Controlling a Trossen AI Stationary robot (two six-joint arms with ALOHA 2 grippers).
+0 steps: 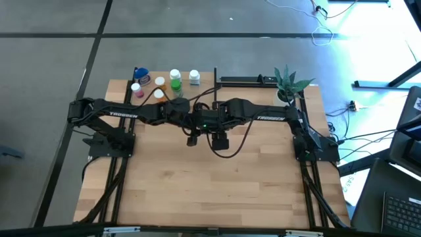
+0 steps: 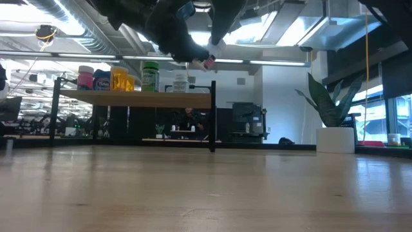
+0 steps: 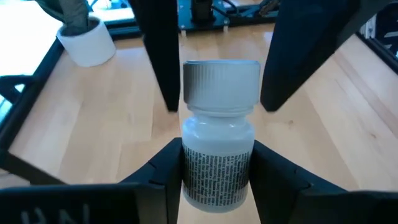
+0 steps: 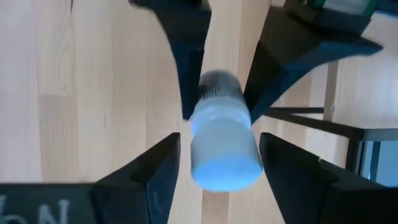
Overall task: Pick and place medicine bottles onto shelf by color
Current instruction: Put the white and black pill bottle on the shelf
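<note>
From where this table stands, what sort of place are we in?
Probably an open-plan office or lab used for robot work: ceiling ducts and strip lights overhead, desks with a seated person behind the shelf, and cables trailing over the concrete floor.

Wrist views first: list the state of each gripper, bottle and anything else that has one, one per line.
left gripper: shut on the white bottle's body.
white bottle: held off the table, cap pointing at the right gripper.
right gripper: open, fingers either side of the cap, not touching.
other bottles: upright on the shelf.
plant: upright in its white pot.
</note>
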